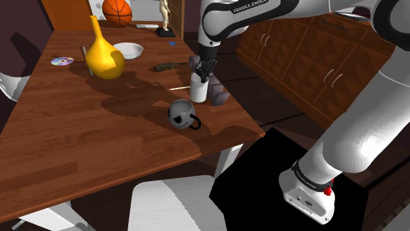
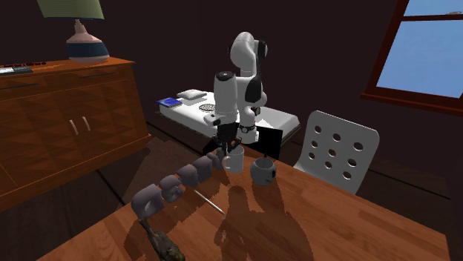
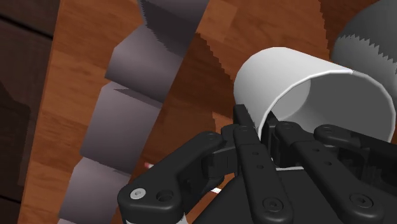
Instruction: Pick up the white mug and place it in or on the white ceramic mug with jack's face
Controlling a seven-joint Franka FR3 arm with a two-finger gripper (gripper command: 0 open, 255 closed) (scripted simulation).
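Observation:
A plain white mug (image 1: 199, 90) stands upright near the table edge on the shoulder view's right. My gripper (image 1: 205, 71) comes down onto it from above. In the wrist view the gripper (image 3: 261, 124) is shut on the white mug (image 3: 305, 83), with one finger outside the wall and the other inside the rim. A dark grey mug with a face (image 1: 180, 113) lies close by, nearer the front edge, its handle toward the stand. In the second exterior view the white mug (image 2: 234, 158) is beside the face mug (image 2: 263, 170).
On the wooden table (image 1: 79, 131) stand a yellow vase (image 1: 104, 58), a white bowl (image 1: 129, 50), a disc (image 1: 62, 61) and a basketball (image 1: 117, 10). A row of grey lumps (image 2: 178, 180) runs along the table edge. White chairs (image 2: 337, 148) stand beside the table.

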